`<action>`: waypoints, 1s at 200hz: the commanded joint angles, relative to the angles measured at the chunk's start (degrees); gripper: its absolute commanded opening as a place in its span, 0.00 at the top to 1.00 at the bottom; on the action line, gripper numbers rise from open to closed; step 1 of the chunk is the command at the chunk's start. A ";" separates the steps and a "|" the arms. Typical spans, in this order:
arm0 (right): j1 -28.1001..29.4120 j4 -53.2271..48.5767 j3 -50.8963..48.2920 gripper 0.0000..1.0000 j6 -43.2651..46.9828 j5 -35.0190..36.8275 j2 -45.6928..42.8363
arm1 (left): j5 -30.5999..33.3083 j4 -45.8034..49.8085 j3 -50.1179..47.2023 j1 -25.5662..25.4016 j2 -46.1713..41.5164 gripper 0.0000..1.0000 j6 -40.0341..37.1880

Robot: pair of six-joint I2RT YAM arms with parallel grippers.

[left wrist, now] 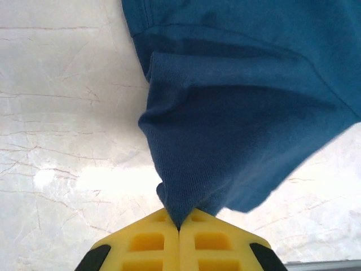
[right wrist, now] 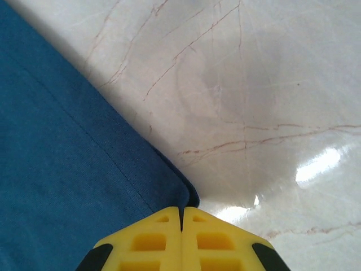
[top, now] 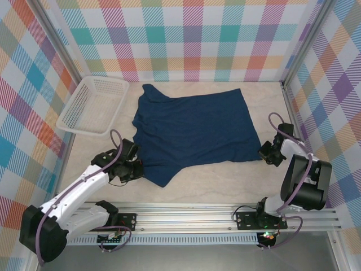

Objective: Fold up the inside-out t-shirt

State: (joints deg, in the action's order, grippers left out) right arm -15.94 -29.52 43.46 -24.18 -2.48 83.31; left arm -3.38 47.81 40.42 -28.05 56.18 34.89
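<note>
On the pale, marble-veined table point(top: 225, 180), the inside-out t-shirt point(top: 194, 132) lies spread mostly flat in the middle, between the two arms. It is a dark navy blue short-sleeved shirt of soft knit cloth. Its far left corner reaches toward the white basket point(top: 93, 104), which sits tilted against the left wall. A sleeve juts out toward the near edge on the left. Shallow wrinkles run across the body.

Seen from the left wrist, the sleeve point(left wrist: 225, 141) shows a fine ribbed weave and a folded cuff band. The left gripper point(left wrist: 179, 226) is clenched on its narrow tip, with the yellow fingers point(left wrist: 149, 243) pressed together.

From the right wrist, a stitched seam runs along the shirt's edge point(right wrist: 130, 169). The right gripper point(right wrist: 181, 212) is pinched closed on the shirt's near right corner, low over the table.
</note>
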 commanded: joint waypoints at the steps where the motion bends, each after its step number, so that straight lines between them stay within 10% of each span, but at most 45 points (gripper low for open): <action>1: 0.09 -2.48 -1.39 0.98 0.72 -1.68 -4.23 | 0.61 6.93 3.49 0.99 -3.76 1.00 -0.09; 95: 0.25 -8.67 -6.85 0.99 -2.09 -5.77 -21.94 | 5.06 25.09 12.75 1.63 -15.74 1.00 4.10; 200: 1.14 -7.33 -3.46 0.98 1.06 -8.31 -18.86 | 7.01 23.16 20.63 1.85 -9.63 1.00 0.15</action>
State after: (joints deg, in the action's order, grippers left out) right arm -15.53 -36.99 37.23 -24.71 -9.98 63.16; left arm 1.48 73.41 58.78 -27.14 43.03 38.48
